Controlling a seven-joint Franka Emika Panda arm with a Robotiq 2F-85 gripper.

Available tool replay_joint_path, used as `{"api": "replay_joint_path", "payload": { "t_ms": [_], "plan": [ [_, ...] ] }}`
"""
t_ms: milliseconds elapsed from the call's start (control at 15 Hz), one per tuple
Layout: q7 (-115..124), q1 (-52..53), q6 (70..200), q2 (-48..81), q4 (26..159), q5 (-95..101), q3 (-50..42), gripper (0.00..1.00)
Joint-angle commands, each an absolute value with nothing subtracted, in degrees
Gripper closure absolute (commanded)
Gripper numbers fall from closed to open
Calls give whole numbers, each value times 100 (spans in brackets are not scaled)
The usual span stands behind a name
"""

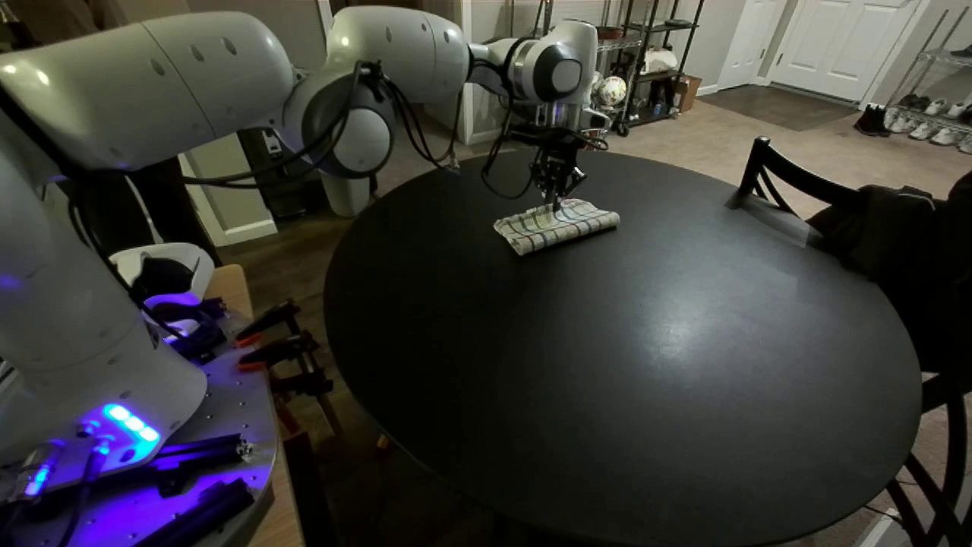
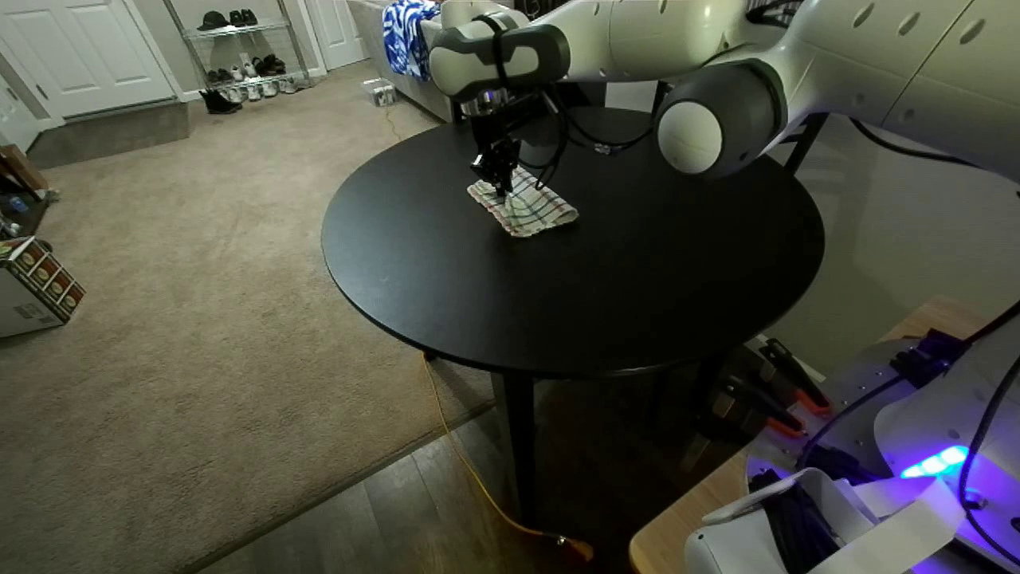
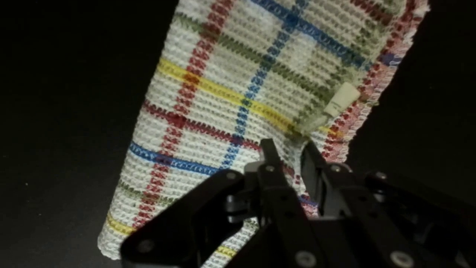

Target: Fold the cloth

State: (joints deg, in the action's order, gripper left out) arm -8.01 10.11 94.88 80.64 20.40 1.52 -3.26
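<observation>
While the round black desk (image 1: 607,395) fills the middle of both exterior views, the cloth (image 1: 531,230) lies on it above the centre of each frame, with the pincer (image 3: 288,149) pointing down at it. From the wrist, right of centre and low in the frame, the two fingers (image 3: 268,150) stand slightly apart, leaving a narrow gap; puckered white weave shows between their tips, and I cannot tell whether either finger touches it, though no tight hold shows. The cloth runs from the top of that frame down to the lower left, white with red, blue, yellow and green lines crossing it; its left edge is smooth and rounded like a fold, its right edge reddish and fringed. A pale tag (image 3: 344,98) sits beside that right edge, just above the fingertips. In an exterior view the arm (image 1: 395,53) reaches across the upper left, its base (image 1: 99,365) lit blue at the lower left, and a chair (image 1: 805,178) with dark fabric (image 1: 888,235) over it stands at the right. In an exterior view a rack (image 2: 239,30) of shoes (image 2: 253,91) stands at the upper left, and a yellow cord (image 2: 480,484) trails over the floor (image 2: 382,518) at the bottom centre.
</observation>
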Motion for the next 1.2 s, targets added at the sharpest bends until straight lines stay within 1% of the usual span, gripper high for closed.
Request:
{"api": "replay_joint_path", "payload": {
  "t_ms": [0,400,467,600,1133],
  "plan": [
    [-1002,995,9502,7995,2129,274,-209,46],
    [-1064,1017,9498,7989,2130,247,-123,7],
    [-1072,1022,9496,7984,2129,243,-115,2],
    [-1063,1030,9483,7973,2127,231,-100,0],
    [-927,1143,9458,7884,2091,224,-55,0]
  ]
}}
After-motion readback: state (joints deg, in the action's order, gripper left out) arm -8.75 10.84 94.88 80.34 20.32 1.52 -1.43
